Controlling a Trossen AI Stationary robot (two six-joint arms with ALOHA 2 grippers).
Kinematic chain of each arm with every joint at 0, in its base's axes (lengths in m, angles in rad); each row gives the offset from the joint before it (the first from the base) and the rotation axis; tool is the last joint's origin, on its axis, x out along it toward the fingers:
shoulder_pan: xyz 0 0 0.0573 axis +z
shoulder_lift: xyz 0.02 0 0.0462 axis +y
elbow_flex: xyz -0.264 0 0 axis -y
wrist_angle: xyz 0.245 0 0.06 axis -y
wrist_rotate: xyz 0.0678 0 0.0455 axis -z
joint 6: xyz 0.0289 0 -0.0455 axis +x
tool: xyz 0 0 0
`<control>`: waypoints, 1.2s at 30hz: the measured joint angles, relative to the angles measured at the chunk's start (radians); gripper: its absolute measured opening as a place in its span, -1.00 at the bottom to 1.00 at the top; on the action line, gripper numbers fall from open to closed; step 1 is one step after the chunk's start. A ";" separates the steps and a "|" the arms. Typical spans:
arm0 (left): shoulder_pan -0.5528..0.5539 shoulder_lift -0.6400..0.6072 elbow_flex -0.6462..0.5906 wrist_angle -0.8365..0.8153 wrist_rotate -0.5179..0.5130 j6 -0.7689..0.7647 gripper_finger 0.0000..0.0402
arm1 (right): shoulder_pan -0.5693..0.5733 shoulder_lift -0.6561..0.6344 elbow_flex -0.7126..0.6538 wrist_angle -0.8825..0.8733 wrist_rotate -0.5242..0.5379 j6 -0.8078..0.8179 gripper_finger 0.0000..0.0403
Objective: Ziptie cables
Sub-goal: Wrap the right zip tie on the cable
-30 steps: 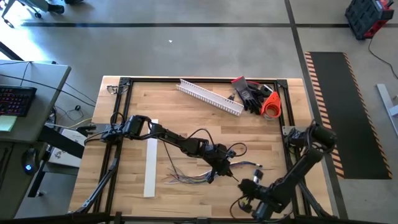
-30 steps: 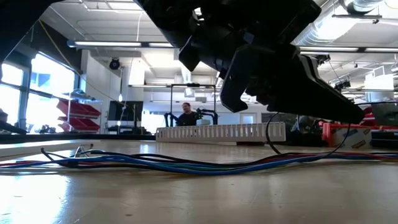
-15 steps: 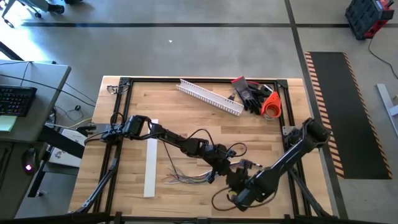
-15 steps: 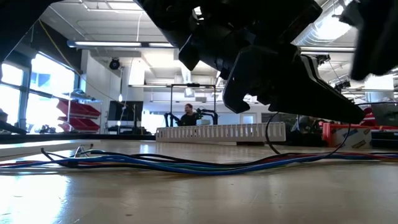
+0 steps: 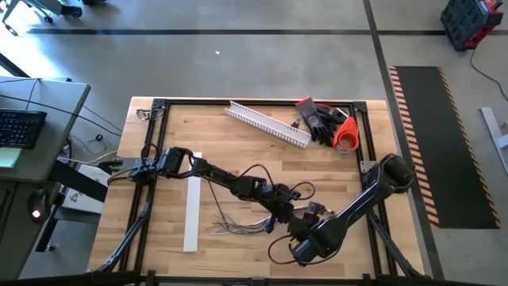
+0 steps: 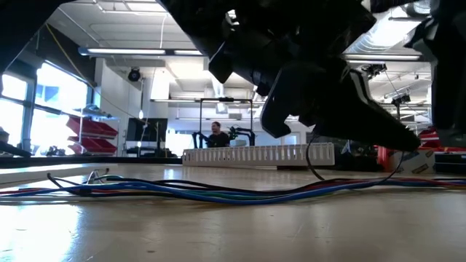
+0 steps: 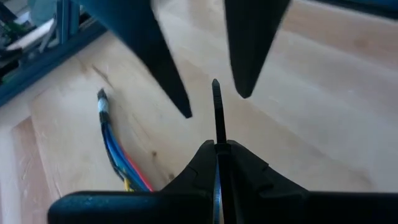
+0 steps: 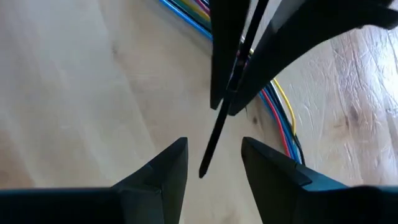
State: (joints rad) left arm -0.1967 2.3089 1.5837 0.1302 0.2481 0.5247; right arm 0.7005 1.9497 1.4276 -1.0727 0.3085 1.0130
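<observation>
- My left gripper (image 7: 219, 155) is clamped on a black ziptie (image 7: 216, 109), its free tail sticking out past my fingertips, near the table's 5 o'clock area in the high view
- My right gripper (image 8: 214, 158) stands spread, one finger on each side of that tail's tip, not yet touching it
- To do this handover well I judge I should keep the left one steady, slide the right fingers (image 8: 158, 171) further along the tail so they take more than the very tip, then close squarely so the strip does not twist out
- The cables (image 5: 238, 226) lie loose on the wood at about 9 o'clock from the grippers, close by; the ziptie is already looped around them, as far as I can tell
- Count: one ziptie, two grippers, one bunch of cables with several strands I cannot number
- Farther out: one white strip (image 5: 193, 202) at 9 o'clock, one slotted channel (image 5: 268, 123) at 12, gloves (image 5: 317, 117) and an orange thing (image 5: 345, 133) at 1
</observation>
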 joint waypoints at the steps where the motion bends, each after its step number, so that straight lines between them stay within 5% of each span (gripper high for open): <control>1: 0.000 0.000 0.000 -0.003 0.000 0.000 -0.99 | 0.001 0.011 0.000 -0.003 0.013 0.006 -0.30; 20: -0.001 0.003 0.000 -0.002 0.008 -0.009 -0.99 | 0.026 0.041 -0.003 0.008 0.125 0.035 -0.98; 26: -0.002 0.003 0.000 0.004 0.006 -0.009 -0.99 | 0.041 0.041 -0.003 0.011 0.123 0.049 -0.89; 36: -0.002 0.003 0.000 0.005 0.008 -0.008 -0.99 | 0.052 0.049 -0.004 -0.014 0.137 0.063 -0.34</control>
State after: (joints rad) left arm -0.1986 2.3116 1.5837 0.1352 0.2558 0.5167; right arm 0.7528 1.9984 1.4239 -1.0868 0.4460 1.0759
